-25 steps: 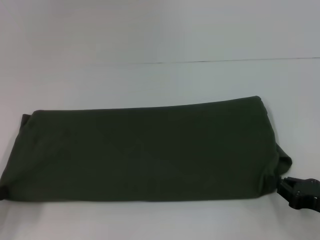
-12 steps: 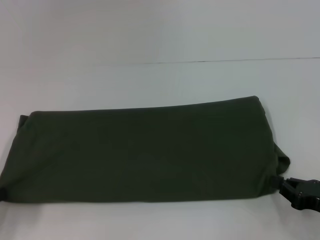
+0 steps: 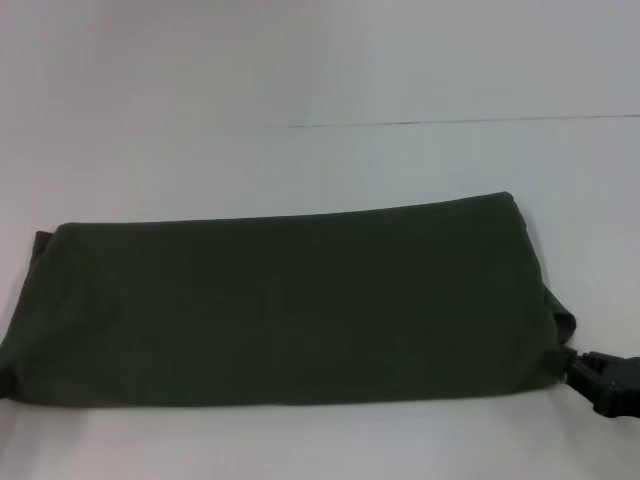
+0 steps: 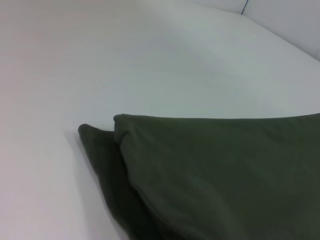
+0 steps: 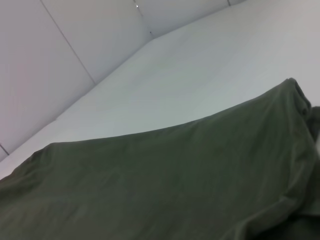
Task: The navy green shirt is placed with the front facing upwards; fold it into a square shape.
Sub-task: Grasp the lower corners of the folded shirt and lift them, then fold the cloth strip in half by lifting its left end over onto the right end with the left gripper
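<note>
Green shirt [image 3: 285,305] folded into long strip on white worktop [image 3: 320,160]. Right gripper [image 3: 600,380] at shirt's near right corner; fingers' state: cannot tell.

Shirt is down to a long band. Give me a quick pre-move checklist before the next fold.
1. Navy green shirt lies flat as a long band on the table: ok.
2. Print hidden, plain side up: ok.
3. Right tool at the shirt's near right corner: ok; its grip: cannot tell.
4. Left tool at the left end: not visible in the head view, cannot tell.
5. Left end aligned: not ok, an under layer sticks out past the top layer.
</note>
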Robot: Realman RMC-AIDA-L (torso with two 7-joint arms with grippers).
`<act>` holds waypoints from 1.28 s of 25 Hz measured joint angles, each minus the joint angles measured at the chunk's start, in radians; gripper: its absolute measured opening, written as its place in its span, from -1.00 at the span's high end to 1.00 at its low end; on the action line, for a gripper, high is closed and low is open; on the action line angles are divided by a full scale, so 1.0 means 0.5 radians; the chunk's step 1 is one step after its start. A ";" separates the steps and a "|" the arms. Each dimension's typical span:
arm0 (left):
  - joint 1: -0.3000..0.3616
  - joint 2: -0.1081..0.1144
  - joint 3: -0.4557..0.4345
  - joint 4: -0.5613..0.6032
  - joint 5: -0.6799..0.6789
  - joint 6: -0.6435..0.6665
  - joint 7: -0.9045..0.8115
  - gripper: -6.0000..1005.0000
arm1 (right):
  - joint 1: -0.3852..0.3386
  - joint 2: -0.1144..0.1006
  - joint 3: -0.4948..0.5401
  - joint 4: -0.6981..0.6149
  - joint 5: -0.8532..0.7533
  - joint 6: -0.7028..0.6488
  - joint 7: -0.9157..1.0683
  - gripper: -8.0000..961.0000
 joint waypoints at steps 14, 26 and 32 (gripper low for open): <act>-0.019 -0.008 -0.002 -0.037 -0.039 0.012 -0.003 0.94 | 0.003 -0.020 0.460 -0.008 0.010 -0.297 -0.136 0.06; 0.013 -0.010 -0.020 -0.038 -0.083 0.013 -0.049 0.93 | 0.193 -0.013 0.428 -0.006 -0.003 -0.304 -0.141 -0.33; 0.016 -0.007 -0.073 0.021 -0.084 0.018 -0.095 0.55 | 0.319 0.007 0.325 0.002 -0.005 -0.221 -0.142 -0.33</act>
